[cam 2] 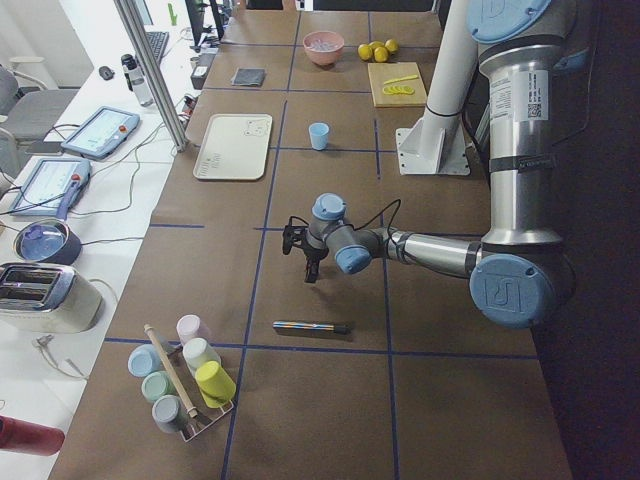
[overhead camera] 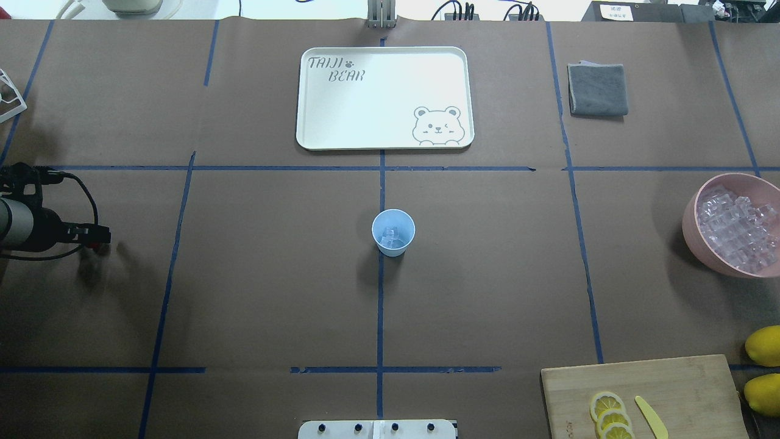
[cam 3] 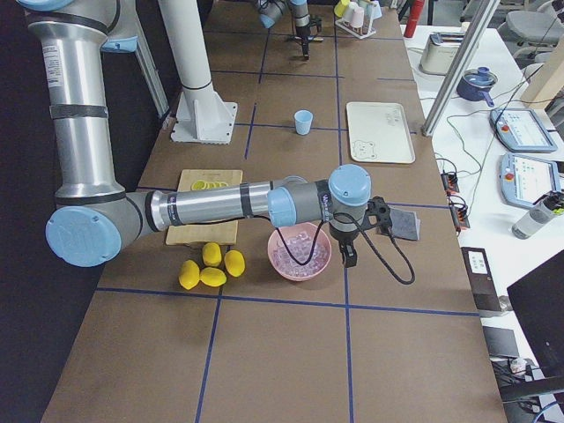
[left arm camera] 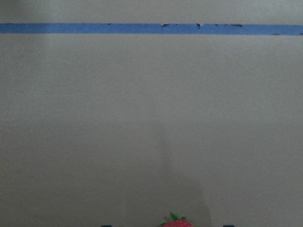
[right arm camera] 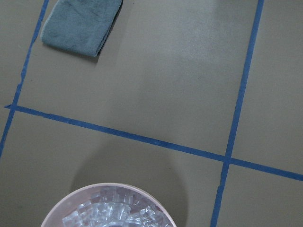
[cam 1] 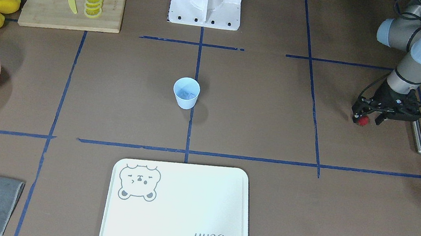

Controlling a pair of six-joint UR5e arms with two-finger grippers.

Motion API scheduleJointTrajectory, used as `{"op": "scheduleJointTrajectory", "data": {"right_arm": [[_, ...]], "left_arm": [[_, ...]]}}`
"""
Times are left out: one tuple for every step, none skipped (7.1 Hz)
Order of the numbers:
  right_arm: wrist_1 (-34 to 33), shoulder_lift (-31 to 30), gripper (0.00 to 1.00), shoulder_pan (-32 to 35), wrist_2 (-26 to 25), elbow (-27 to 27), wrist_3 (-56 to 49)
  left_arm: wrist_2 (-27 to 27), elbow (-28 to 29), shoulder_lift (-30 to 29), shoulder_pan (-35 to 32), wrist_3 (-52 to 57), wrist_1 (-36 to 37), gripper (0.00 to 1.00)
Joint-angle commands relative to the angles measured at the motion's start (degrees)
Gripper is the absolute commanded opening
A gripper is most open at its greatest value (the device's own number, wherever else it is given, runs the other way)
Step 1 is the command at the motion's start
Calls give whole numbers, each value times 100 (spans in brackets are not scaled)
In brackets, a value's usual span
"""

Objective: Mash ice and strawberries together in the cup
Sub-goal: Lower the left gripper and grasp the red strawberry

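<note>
At the frame's right edge, left end effector (cam 1: 366,117) is closing around strawberry (cam 1: 363,121), well apart from cup (cam 1: 186,102) at centre; right end effector (cam 3: 349,255) state: cannot tell; risk: berry slips from a shallow pinch, or misses the narrow rim.

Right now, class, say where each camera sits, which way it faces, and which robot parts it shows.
Front-facing: opposite the robot, looking down; left end effector closing around strawberry.
Overhead: behind robot, facing forward; left arm at edge.
Exterior left: table end; left arm near.
Exterior right: opposite end; right arm near, by pink bowl.
Left wrist: downward; strawberry at bottom edge.
Right wrist: downward; bowl, grey cloth; no body.
Shared: four exterior views show the cup.
</note>
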Motion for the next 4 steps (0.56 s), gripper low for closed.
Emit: {"op": "scheduleJointTrajectory", "data": {"right_arm": [[0, 12, 99, 9, 0, -7, -7], [0, 3, 99, 9, 0, -7, -7], [0, -6, 99, 9, 0, -16, -7], [0, -14, 99, 9, 0, -25, -7]], "left_arm": [[-2, -10, -9, 17, -26, 0, 72], [6, -10, -18, 17, -26, 0, 56], [24, -10, -18, 17, -17, 0, 39], [24, -10, -26, 17, -9, 9, 23]]}}
